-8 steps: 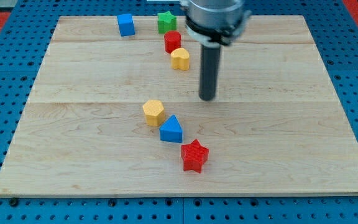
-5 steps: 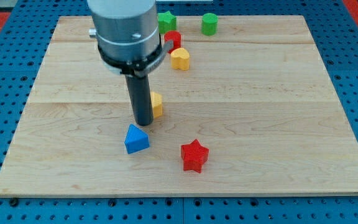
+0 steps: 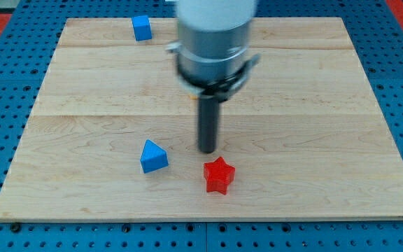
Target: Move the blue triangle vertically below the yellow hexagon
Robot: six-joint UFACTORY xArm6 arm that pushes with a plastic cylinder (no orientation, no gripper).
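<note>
The blue triangle [image 3: 153, 157] lies on the wooden board [image 3: 313, 140], towards the view's bottom and left of centre. The yellow hexagon does not show; the arm's blurred body covers the middle top of the board. My tip [image 3: 207, 150] rests on the board to the right of the blue triangle, well apart from it. It is just above and slightly left of the red star [image 3: 220, 175].
A blue cube [image 3: 141, 28] sits near the board's top edge, left of the arm. The arm's wide grey body [image 3: 215, 42] hides the blocks at the top middle. Blue pegboard surrounds the board.
The blue triangle slid left early on and has since stayed put. My tip has swung from beside the yellow hexagon to the right, near the red star. The hexagon has gone out of sight.
</note>
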